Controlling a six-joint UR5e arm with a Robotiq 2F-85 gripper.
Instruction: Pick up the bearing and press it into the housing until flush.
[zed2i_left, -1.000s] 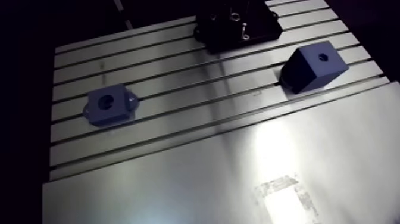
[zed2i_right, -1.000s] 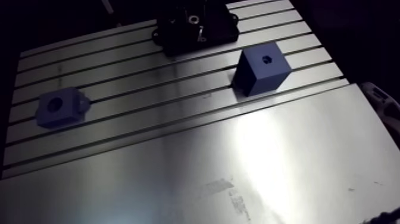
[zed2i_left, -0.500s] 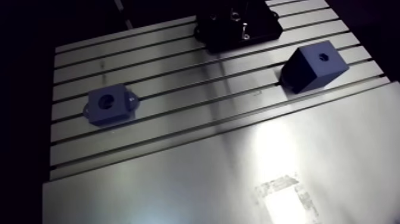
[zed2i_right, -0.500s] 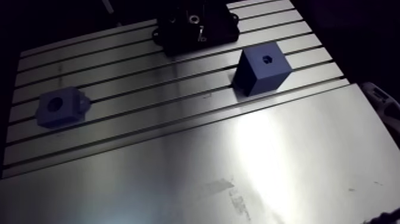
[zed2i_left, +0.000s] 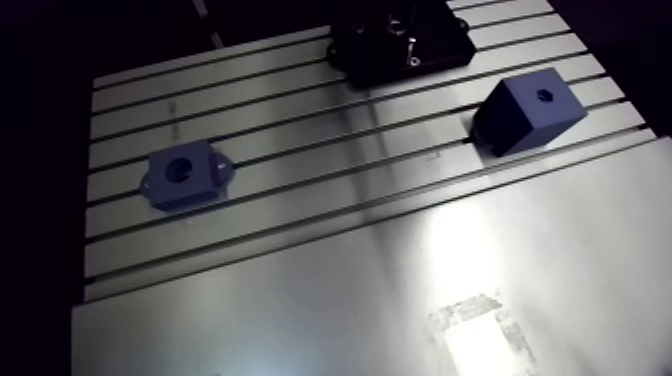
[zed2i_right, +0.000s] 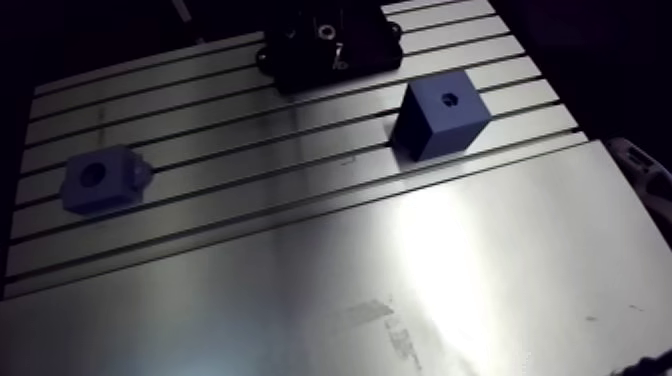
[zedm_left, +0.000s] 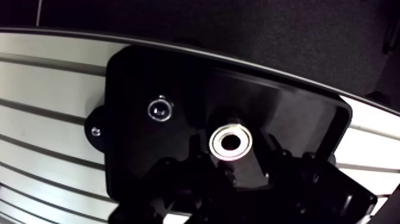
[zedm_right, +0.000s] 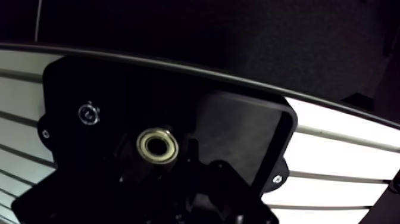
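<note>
Arm view, taking the table as a dial with twelve at its far edge: nearest lies the smooth bare sheet of the slotted aluminium table (zed2i_left: 250, 310), with nothing on it that matters to the job. Beyond that, on the slotted part, a blue block with side flanges and a wide round bore (zed2i_left: 182, 176) sits at about nine o'clock. A plain blue cube with a small hole in its top face (zed2i_left: 530, 112) sits at about two, well apart from the flanged block. At twelve, on the far edge, is a flat black fixture plate (zed2i_left: 400, 45).

The wrist view looks straight down on that plate. A small silver ring bearing (zedm_left: 231, 142) sits raised above it on a post, bore facing up, so its axis is vertical. It sits just ahead of the gripper (zedm_left: 233, 179) and very close to it. A shiny screw head (zedm_left: 159, 109) is set in the plate just beside the bearing.

The gripper is dark against the black plate, so I cannot tell whether it is open or closed, or whether it has the ring.

The flanged block looks like the housing, since the cube's hole seems too small. If so, the carry runs from the plate towards about eight o'clock, across the slots, with the ring kept level so it meets the upward-facing bore squarely.
</note>
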